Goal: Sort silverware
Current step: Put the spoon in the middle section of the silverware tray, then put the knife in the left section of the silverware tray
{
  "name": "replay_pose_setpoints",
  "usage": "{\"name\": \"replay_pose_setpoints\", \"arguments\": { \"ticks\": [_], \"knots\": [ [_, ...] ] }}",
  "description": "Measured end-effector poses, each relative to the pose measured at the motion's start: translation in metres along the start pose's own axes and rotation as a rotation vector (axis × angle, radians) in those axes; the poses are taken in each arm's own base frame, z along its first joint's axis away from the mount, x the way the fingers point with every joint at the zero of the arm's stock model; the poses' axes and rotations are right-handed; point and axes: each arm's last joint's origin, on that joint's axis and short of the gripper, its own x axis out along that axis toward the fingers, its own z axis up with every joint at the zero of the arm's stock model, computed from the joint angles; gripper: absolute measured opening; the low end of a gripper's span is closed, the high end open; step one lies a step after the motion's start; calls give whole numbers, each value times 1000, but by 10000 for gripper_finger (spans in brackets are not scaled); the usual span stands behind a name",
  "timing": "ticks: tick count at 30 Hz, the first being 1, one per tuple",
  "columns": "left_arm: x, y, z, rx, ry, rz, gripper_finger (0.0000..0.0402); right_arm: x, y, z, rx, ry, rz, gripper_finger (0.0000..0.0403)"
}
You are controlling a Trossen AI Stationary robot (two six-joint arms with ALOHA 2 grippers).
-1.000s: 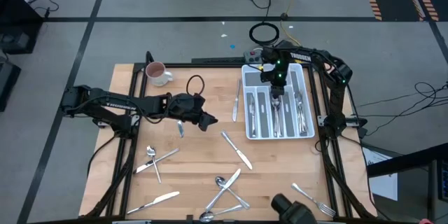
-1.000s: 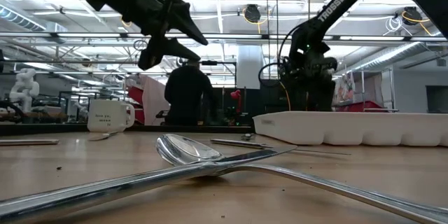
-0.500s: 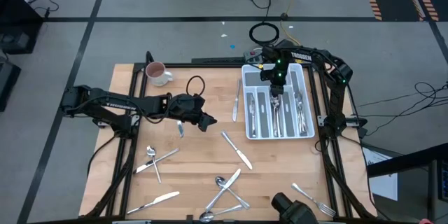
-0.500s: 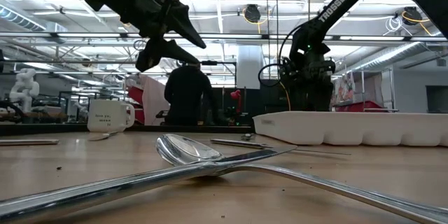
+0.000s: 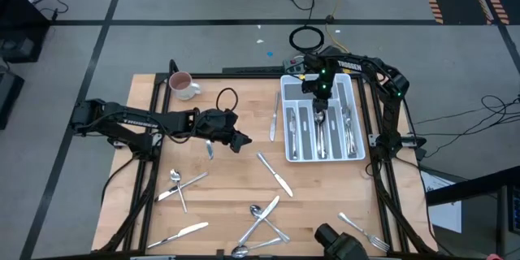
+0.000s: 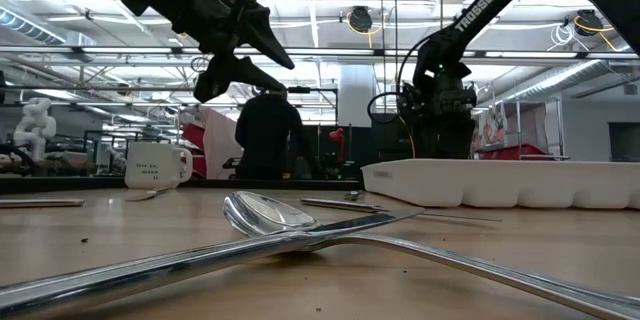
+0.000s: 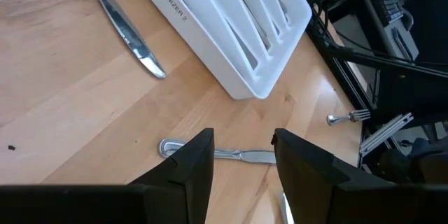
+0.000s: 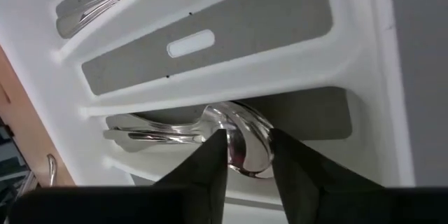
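- While the right gripper (image 5: 319,111) is lowered into the white cutlery tray (image 5: 355,122), a spoon (image 8: 241,134) is seen in its wrist view between narrowly parted fingers, the bowl lying in a slot over other spoons; whether it is gripped or already let go cannot be told.
- If the spoon is judged to be mid-placement, it is best released low and in line with the slot, so that nothing is tipped over a divider.
- A straight upward withdrawal is advised, with the fingers kept clear of the slot walls and of the pieces already stacked.
- Above the table's middle, the left gripper (image 5: 237,139) is held raised, its fingers spread apart with nothing between them.
- Beneath it a table knife (image 7: 215,154) is seen on the bare wood; it is judged the likely next pick, best approached with the fingers set across its handle.
- Loose silverware is scattered along the near edge: a crossed spoon and knife (image 5: 177,185), a tangle of spoons (image 5: 262,221) and a fork (image 5: 363,232).
- A mug (image 5: 182,86) is left at the far left corner and plays no part.
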Motion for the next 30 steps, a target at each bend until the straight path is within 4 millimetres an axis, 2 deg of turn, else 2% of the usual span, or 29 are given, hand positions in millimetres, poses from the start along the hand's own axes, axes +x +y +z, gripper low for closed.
{"name": "replay_pose_setpoints", "arguments": {
  "ticks": [9,15,20,25,30],
  "knots": [
    [0,0,0,3,0,0,155,-3,1,-1,-24,6,-35,121],
    [0,0,0,8,-1,0,155,-19,12,-7,-72,29,-167,121],
    [0,1,1,33,-38,34,155,-41,26,-13,-122,6,-326,121],
    [-1,4,3,34,-122,121,155,-68,59,-12,-214,-131,-521,121],
    [-3,17,-2,51,-147,331,155,-89,112,-7,-356,-355,-648,121]
  ]
}}
